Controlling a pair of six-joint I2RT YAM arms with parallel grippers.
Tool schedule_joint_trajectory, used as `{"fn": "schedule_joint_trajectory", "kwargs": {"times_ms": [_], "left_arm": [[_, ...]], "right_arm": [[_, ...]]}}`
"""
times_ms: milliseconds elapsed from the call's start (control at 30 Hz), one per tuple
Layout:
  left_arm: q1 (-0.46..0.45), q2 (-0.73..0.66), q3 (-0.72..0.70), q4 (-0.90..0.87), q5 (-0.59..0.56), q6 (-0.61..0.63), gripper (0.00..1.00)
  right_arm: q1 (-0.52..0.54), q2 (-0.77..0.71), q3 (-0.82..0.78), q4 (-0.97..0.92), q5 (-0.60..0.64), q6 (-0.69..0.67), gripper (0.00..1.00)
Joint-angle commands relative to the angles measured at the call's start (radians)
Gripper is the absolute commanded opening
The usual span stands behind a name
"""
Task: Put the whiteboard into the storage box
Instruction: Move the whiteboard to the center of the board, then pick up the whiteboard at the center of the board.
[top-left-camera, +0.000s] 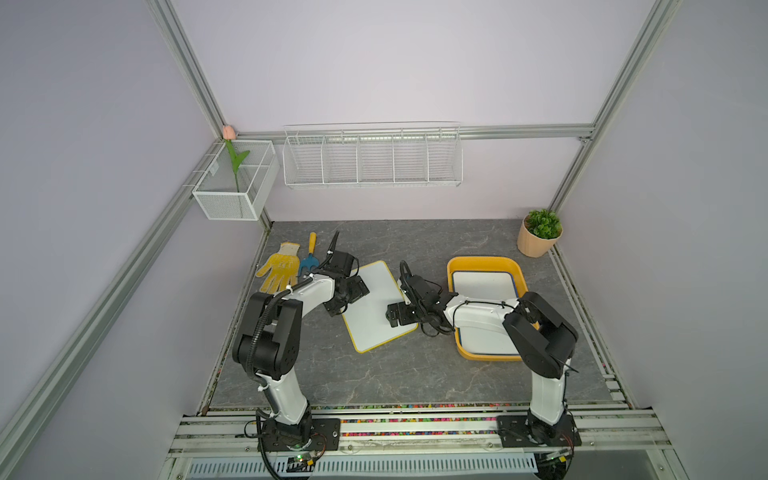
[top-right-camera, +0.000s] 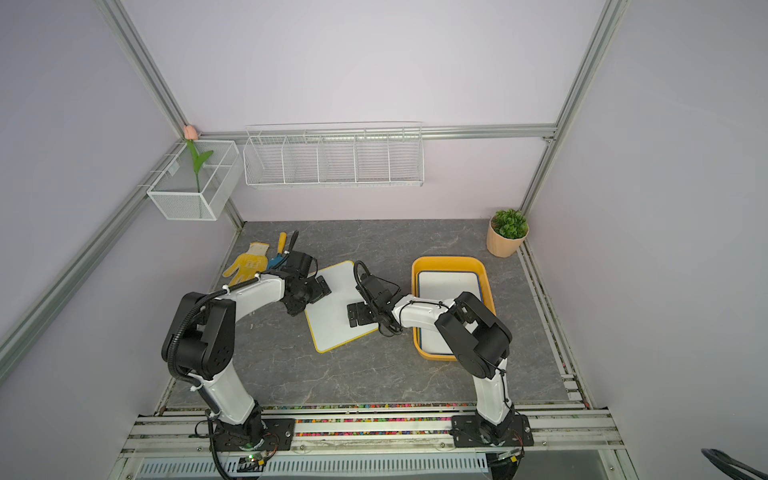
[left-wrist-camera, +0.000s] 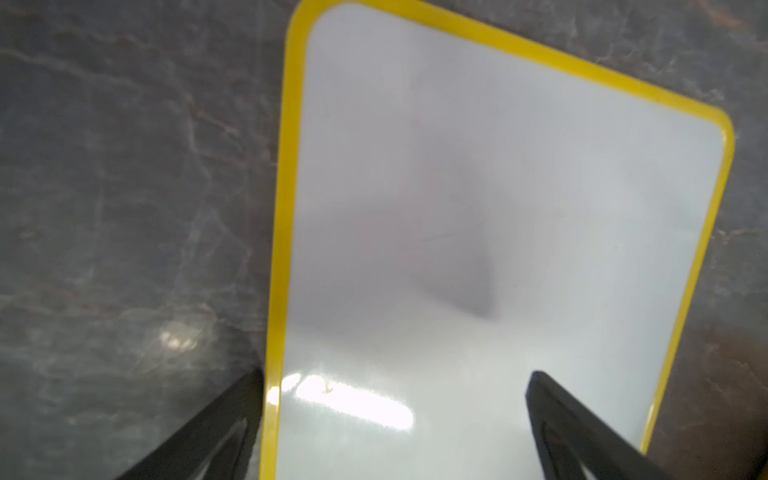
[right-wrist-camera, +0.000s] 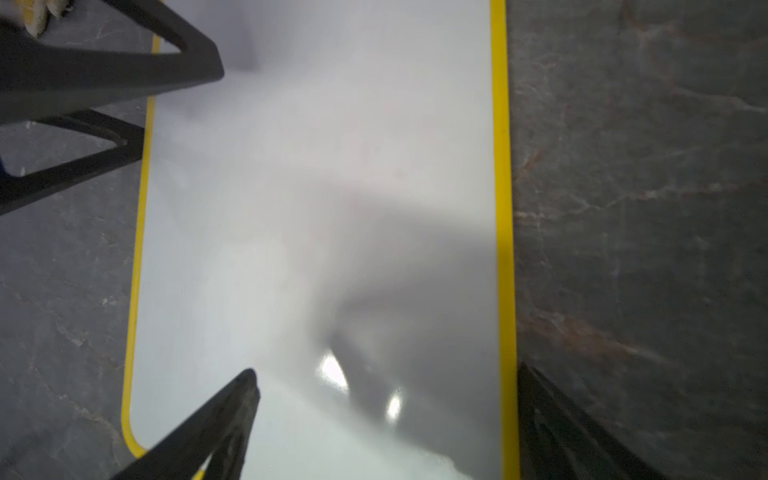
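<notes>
Left wrist view showed the left claw (left-wrist-camera: 395, 415) spread wide, one finger over the grey table (left-wrist-camera: 124, 208) and one over the whiteboard (left-wrist-camera: 498, 187), straddling its edge. That board, plain glossy white with a yellow rim and rounded corners, lay flat and askew mid-table. At its opposite edge the right claw (right-wrist-camera: 386, 415) straddled likewise, wide, gripping nothing. Just beyond stood the storage box (top-left-camera: 484, 262), carrying a blue-rimmed board (top-left-camera: 482, 284).

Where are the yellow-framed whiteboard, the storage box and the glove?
yellow-framed whiteboard (top-left-camera: 376, 328): in a top view, on its white face.
storage box (top-left-camera: 482, 262): in a top view, on its far rim.
glove (top-left-camera: 279, 270): in a top view, on its palm.
</notes>
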Motion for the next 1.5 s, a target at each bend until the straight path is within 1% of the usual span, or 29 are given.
{"fn": "schedule_joint_trajectory", "kwargs": {"times_ms": [0,133,300,433,633,767,933,1200,1467], "left_arm": [[-0.013,0.103,-0.036,0.048,0.17,0.003,0.99],[-0.014,0.115,-0.027,0.051,0.182,0.022,0.98],[-0.013,0.129,-0.006,0.016,0.185,0.071,0.98],[-0.013,0.134,0.026,-0.043,0.13,0.12,0.98],[-0.013,0.182,0.121,-0.157,0.038,0.176,0.98],[-0.015,0.209,0.163,-0.204,0.0,0.193,0.98],[-0.02,0.219,0.186,-0.239,-0.023,0.225,0.98],[-0.028,0.255,0.23,-0.299,-0.053,0.283,0.97],[-0.09,0.316,0.246,-0.315,-0.017,0.315,0.97]], "right_arm": [[0.051,0.008,-0.068,-0.036,-0.06,0.126,0.98],[0.058,-0.03,-0.084,-0.045,-0.046,0.121,0.97],[0.051,-0.08,-0.081,-0.074,0.043,0.108,0.97],[0.026,-0.1,-0.049,-0.109,0.122,0.134,0.97],[-0.011,-0.088,0.012,-0.131,0.196,0.166,0.96],[-0.054,-0.018,0.09,-0.179,0.176,0.18,0.96],[-0.089,0.054,0.145,-0.172,0.137,0.184,0.96],[-0.096,0.161,0.217,-0.177,0.102,0.216,0.96],[-0.062,0.225,0.271,-0.202,0.083,0.246,0.96]]}}
